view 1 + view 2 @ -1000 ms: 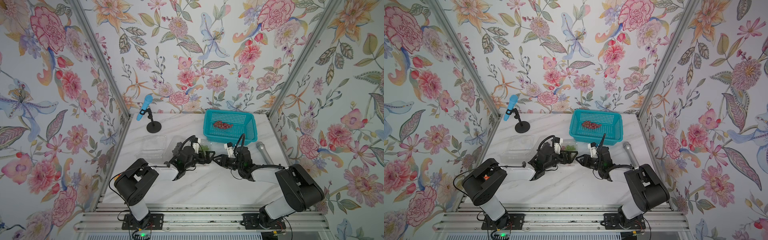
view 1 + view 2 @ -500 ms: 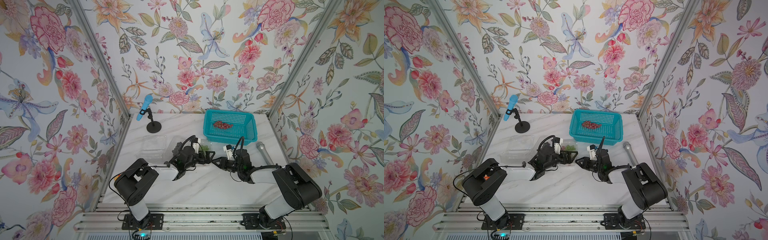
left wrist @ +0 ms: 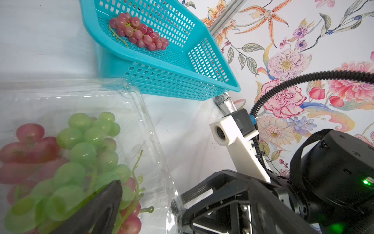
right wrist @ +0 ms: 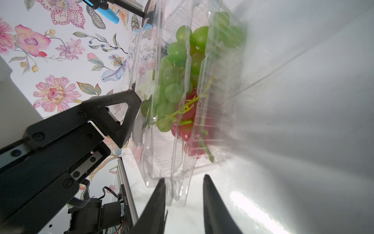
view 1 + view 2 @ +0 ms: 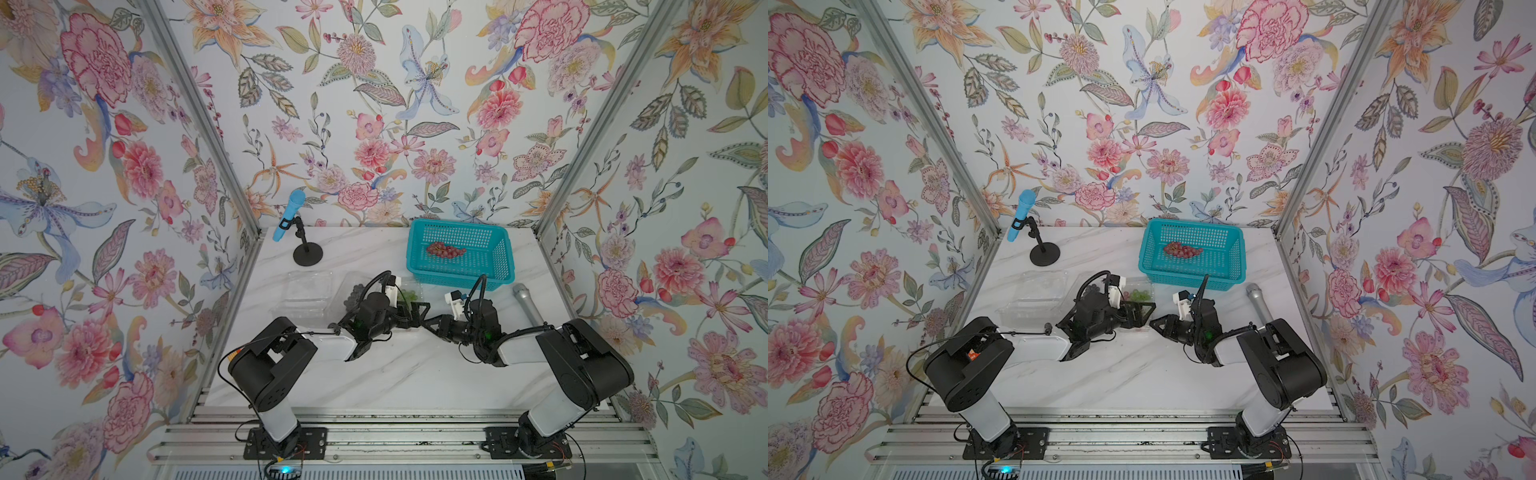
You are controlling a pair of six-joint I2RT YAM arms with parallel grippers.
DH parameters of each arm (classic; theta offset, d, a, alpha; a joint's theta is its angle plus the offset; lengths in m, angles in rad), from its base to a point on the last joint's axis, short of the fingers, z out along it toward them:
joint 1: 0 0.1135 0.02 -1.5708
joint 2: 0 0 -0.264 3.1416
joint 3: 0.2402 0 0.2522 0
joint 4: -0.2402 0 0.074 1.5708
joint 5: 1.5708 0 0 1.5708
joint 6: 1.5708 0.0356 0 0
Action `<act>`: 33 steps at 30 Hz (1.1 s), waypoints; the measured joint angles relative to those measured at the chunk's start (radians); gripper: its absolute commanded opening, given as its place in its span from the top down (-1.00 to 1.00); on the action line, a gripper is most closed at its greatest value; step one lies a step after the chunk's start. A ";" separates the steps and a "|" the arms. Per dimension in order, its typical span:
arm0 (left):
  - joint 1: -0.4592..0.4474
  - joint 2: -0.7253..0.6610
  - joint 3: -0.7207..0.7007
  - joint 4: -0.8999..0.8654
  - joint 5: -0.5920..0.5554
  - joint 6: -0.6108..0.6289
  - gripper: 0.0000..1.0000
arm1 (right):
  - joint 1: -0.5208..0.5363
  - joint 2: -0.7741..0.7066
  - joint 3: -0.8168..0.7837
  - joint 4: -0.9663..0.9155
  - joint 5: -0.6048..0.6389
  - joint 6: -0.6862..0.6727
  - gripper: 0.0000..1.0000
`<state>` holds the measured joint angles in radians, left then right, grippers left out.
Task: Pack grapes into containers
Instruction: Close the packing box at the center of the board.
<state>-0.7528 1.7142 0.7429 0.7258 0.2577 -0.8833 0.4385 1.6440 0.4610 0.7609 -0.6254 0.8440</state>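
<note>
Black and narrowly parted, the right gripper (image 4: 183, 179) straddles the front lip of a clear container (image 4: 204, 113) on the counter (image 5: 395, 374), its jaws not visibly clamped on the plastic. Just beyond, the left gripper (image 5: 1140, 315) stands wide, one fingertip (image 4: 129, 97) against the lowered lid. Inside lie green grapes (image 3: 85, 141) beside red grapes (image 3: 26, 139), so this box looks filled and seems only to need snapping shut. Next to it a second container (image 5: 347, 279) seems to hold a dark bunch (image 5: 355, 293), partly hidden by the arm, and a third container (image 5: 305, 293) sits open and empty. Farther back, one red bunch (image 5: 444, 250) waits in the teal basket (image 5: 417, 253), so I judge the packing roughly two thirds done. Against a second ago, the right jaws have drawn closer together and the arm has edged a shade toward the lip. The left gripper, basket and bunches lie as they did.
</note>
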 measured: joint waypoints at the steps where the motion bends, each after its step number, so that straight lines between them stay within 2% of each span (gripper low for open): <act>1: 0.000 0.000 0.000 0.000 0.000 0.000 -0.99 | 0.000 0.000 0.000 0.003 0.000 0.002 0.48; 9: -0.006 0.002 0.000 0.001 -0.002 0.000 -1.00 | 0.011 0.025 0.001 0.048 -0.008 0.033 0.61; 33: -0.006 0.003 -0.004 0.002 -0.003 0.000 -0.99 | 0.045 0.127 0.008 0.205 -0.014 0.084 0.71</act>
<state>-0.7593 1.7176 0.7391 0.7277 0.2543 -0.8833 0.4839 1.7706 0.4694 0.9661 -0.6399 0.9283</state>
